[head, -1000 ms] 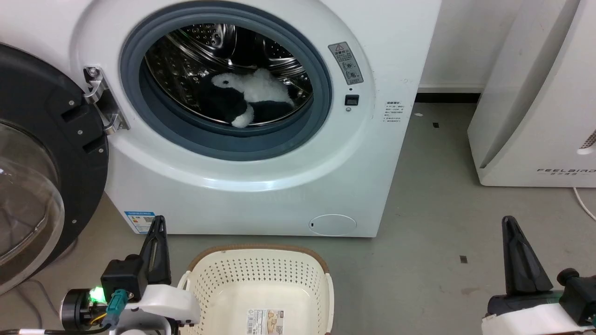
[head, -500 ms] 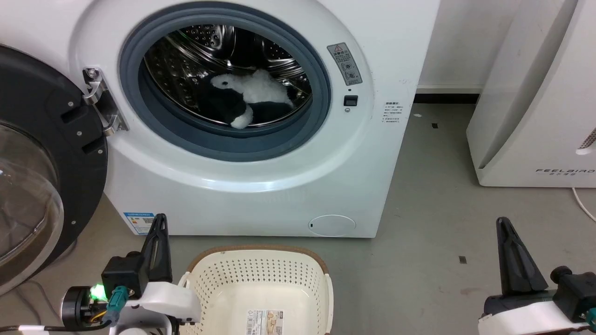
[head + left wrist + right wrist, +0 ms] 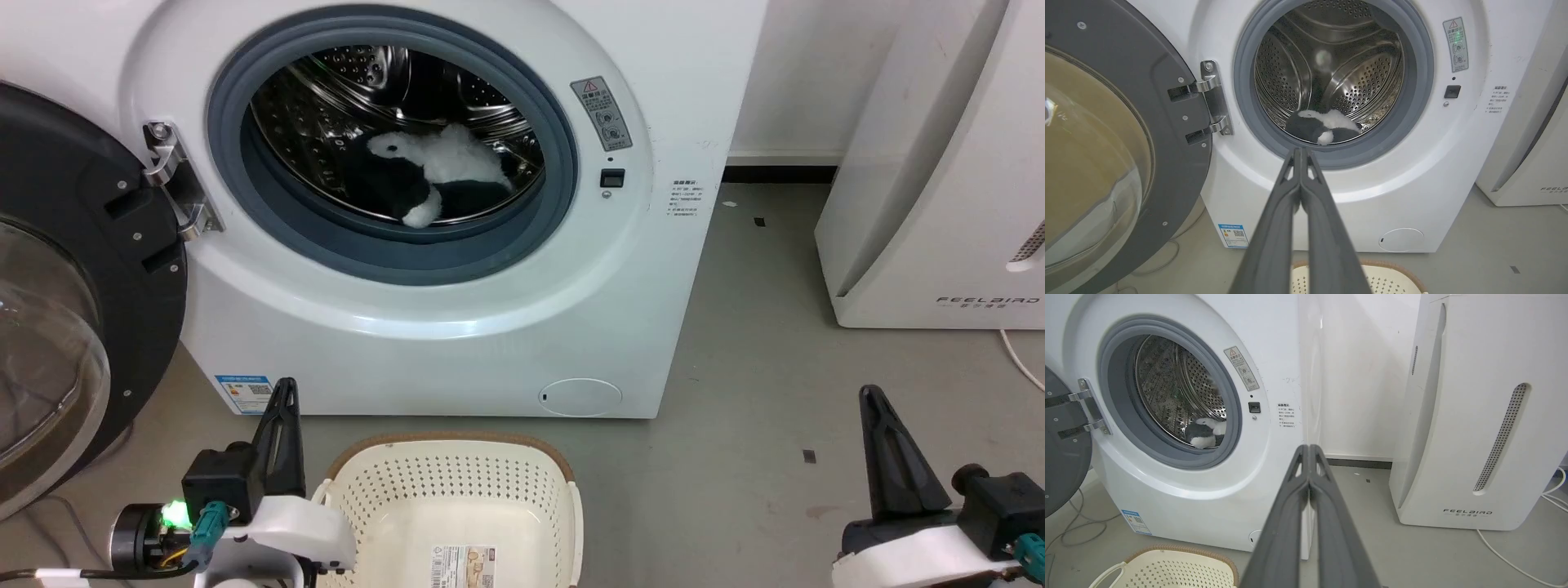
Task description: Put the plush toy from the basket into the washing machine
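"White and black fur on steel: the plush toy lies low in the drum of the washing machine, upper centre of the head view, just behind the grey gasket. Which step is this?"

"The last, I'd judge. The basket at bottom centre holds only its paper label, and the toy is wholly inside the drum, so the drop-off looks done."

"And the pincers?"

"Left gripper at lower left and right gripper at lower right both point up the frame, squeezed fully closed on nothing. The wrist views agree: no gap at either tip."

"What does the next move call for?"

"Little: keep both arms back from the gasket. Swinging the door at the left edge closed would suit the nearer left arm, though the task doesn't ask it."

"Any change from a second ago?"

"The whole head picture has slid slightly left, so the camera turned a touch. Beyond that, the right gripper has edged leftward in the frame, the left one a shade rightward. The toy keeps its pose."
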Available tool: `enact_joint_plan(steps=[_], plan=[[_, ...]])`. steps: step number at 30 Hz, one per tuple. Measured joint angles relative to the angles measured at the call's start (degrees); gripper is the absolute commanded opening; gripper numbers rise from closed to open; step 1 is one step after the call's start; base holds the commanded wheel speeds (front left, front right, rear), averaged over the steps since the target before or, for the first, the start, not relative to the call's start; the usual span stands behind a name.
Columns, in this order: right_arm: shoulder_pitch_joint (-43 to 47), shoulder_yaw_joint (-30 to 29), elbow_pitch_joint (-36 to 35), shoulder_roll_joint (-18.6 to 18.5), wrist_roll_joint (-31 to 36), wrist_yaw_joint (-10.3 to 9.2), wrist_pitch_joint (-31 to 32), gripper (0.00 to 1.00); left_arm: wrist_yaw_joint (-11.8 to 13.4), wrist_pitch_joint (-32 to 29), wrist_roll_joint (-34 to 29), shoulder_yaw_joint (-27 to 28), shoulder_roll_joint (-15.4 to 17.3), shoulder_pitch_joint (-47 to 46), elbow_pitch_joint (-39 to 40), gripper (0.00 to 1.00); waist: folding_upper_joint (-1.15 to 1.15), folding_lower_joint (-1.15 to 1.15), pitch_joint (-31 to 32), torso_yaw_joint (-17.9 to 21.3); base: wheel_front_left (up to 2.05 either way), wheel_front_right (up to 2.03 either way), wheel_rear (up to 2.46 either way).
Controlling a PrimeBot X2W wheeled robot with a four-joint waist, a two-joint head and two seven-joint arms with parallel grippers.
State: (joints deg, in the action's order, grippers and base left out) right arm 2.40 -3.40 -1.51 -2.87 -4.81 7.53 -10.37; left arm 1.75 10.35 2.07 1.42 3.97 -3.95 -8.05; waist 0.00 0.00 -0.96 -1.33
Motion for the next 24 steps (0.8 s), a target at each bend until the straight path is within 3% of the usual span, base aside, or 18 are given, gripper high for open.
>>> enact_joint_plan(steps=[24], plan=[[-0.2,0.9,0.5,0.0,1.3,0.00,3.2,0.00,-0.5,-3.1,-0.5,-0.4,-0.4,0.9,2.4,0.00,0.00,0.00,0.3,0.4,0.00,0.00,0.00]])
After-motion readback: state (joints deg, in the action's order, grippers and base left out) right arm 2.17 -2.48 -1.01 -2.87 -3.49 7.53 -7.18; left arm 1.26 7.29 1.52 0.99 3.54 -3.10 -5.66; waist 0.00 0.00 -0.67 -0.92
